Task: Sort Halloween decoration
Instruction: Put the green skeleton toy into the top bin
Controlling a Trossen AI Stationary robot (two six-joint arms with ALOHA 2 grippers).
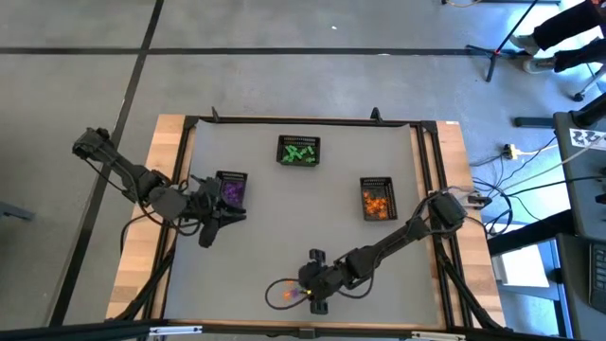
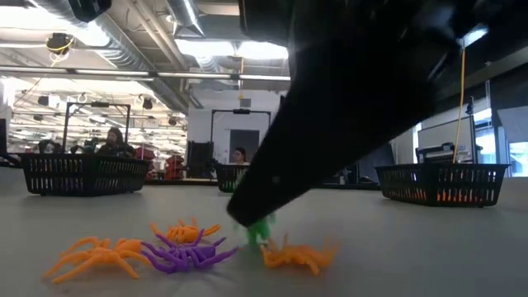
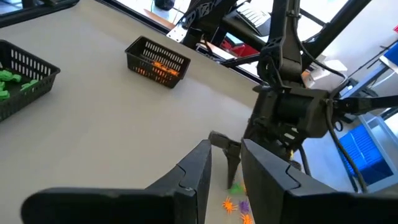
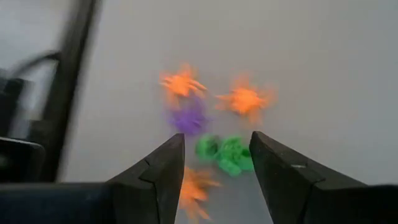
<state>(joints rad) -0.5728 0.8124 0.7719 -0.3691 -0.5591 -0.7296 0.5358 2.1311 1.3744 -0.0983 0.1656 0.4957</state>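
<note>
A small pile of Halloween decoration lies near the table's front edge: orange spiders [image 2: 95, 254], a purple spider [image 2: 186, 254] and a green piece [image 4: 227, 154]. My right gripper [image 4: 217, 149] hangs over the pile, slanting down. It is open, with its fingertips on either side of the green piece [image 2: 261, 231]. My left gripper [image 3: 225, 155] floats above the table's left part, beside the basket of purple pieces [image 1: 230, 189]. It is open and has nothing between its fingers. My right gripper comes at the green piece [image 4: 231, 157] from above, slanting down, one fingertip on each side of it. The piece lies on the table. I cannot tell whether a fingertip touches it.
Three black mesh baskets stand on the grey mat. One with green pieces [image 1: 298, 152] is at the far middle, one with orange pieces [image 1: 377, 199] at the right. The purple one is on the left. A black rail [image 1: 428, 189] frames the mat.
</note>
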